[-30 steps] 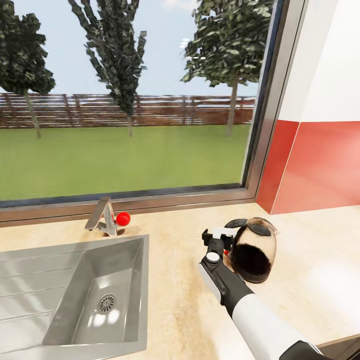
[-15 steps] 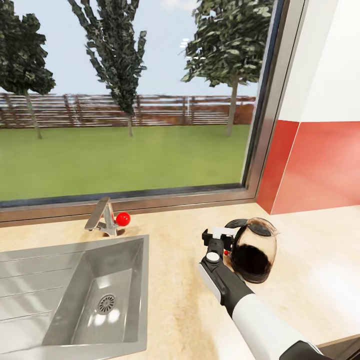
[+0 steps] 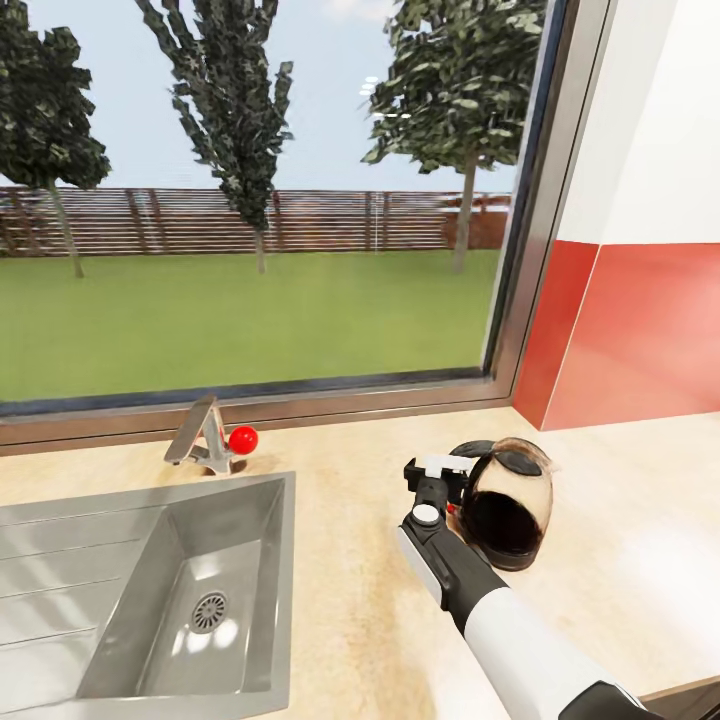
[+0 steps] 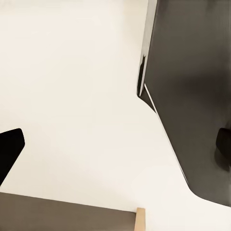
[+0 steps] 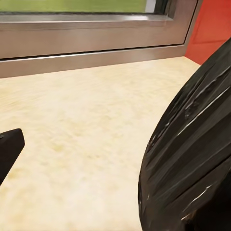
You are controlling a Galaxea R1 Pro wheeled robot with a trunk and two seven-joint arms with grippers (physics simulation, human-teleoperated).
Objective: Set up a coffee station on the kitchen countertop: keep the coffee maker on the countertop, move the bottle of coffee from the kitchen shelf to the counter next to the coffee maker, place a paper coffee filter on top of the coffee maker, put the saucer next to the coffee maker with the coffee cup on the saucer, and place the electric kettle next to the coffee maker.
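The right gripper (image 3: 447, 487) is open beside the electric kettle's handle, with the kettle standing upright on the countertop

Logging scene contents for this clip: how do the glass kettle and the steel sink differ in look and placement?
The clear glass domed kettle with black lid stands on the tan countertop; the inset steel sink is recessed into it. The kettle is dark and rounded, the sink grey and rectangular. Both belong to one counter.
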